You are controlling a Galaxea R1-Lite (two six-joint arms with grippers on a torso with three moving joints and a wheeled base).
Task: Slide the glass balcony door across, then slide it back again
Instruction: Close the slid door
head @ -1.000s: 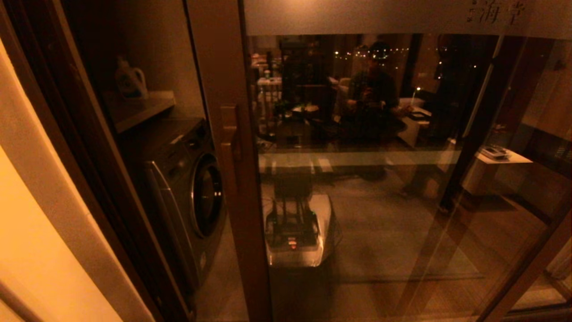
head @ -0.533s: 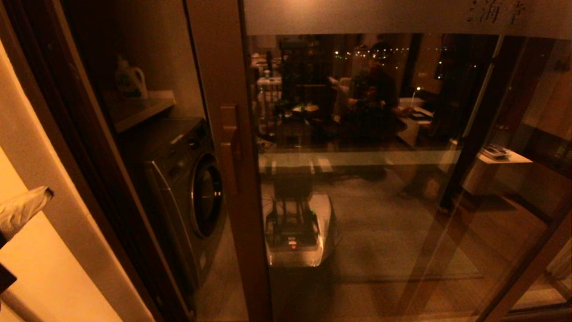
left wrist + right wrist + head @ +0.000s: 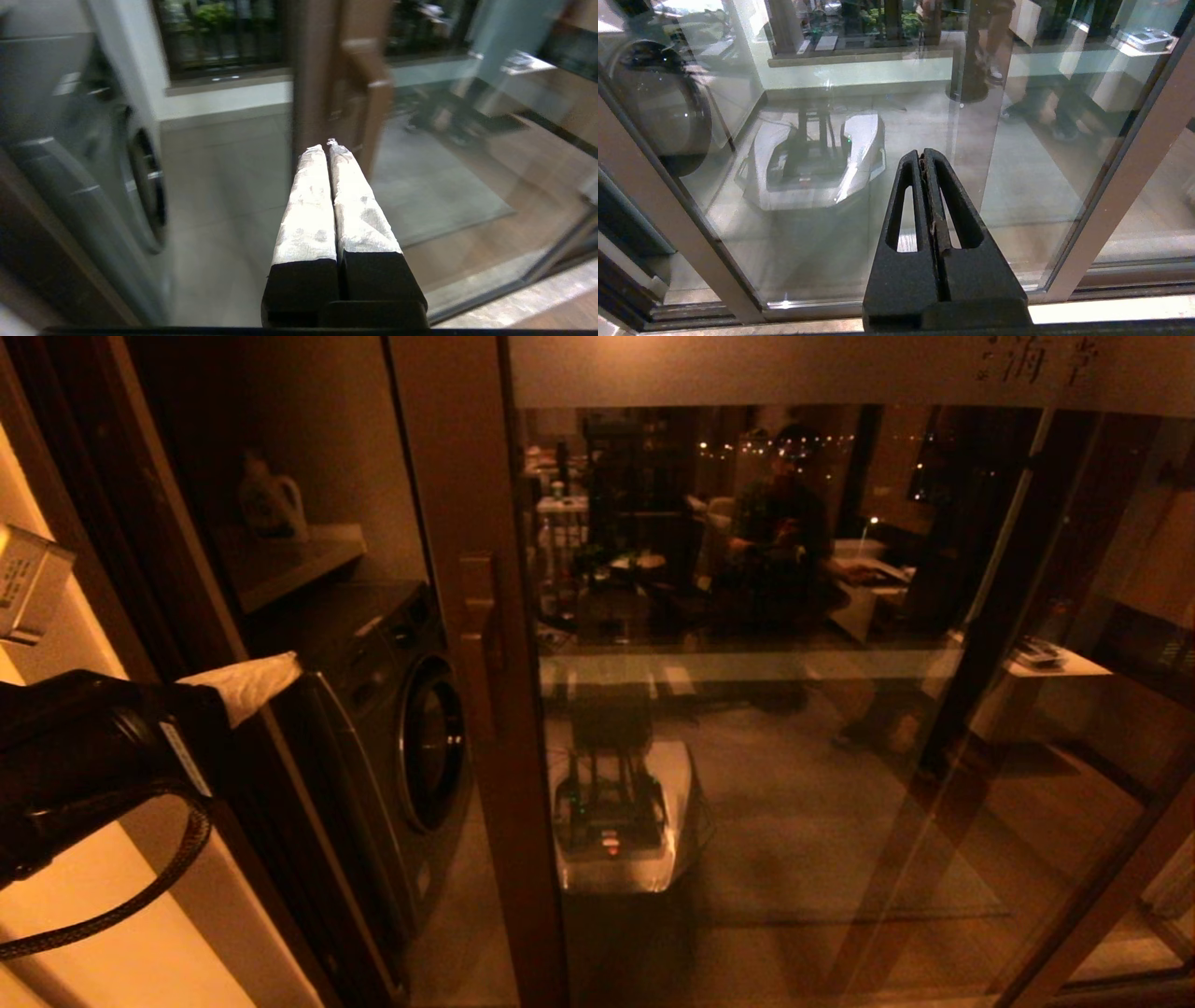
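Note:
The glass balcony door (image 3: 794, 728) fills the middle and right of the head view, with a brown wooden frame, a frosted top band carrying dark characters, and a blocky wooden pull handle (image 3: 481, 616) on its left stile. A gap stands open to the left of that stile. My left gripper (image 3: 280, 669) has come up at the left, shut and empty, its white-wrapped fingers pointing toward the handle (image 3: 364, 88) and well short of it. My right gripper (image 3: 923, 154) is shut and empty, low in front of the glass (image 3: 878, 186); it does not show in the head view.
Through the gap stand a washing machine (image 3: 392, 728) and a shelf (image 3: 289, 555) with a detergent jug (image 3: 271, 504). A dark wooden jamb (image 3: 140, 569) and a pale wall (image 3: 84, 896) lie at the left. The glass reflects my own base (image 3: 616, 821).
My left arm has risen into the head view from the lower left and moved right toward the door's handle. The door has not moved.

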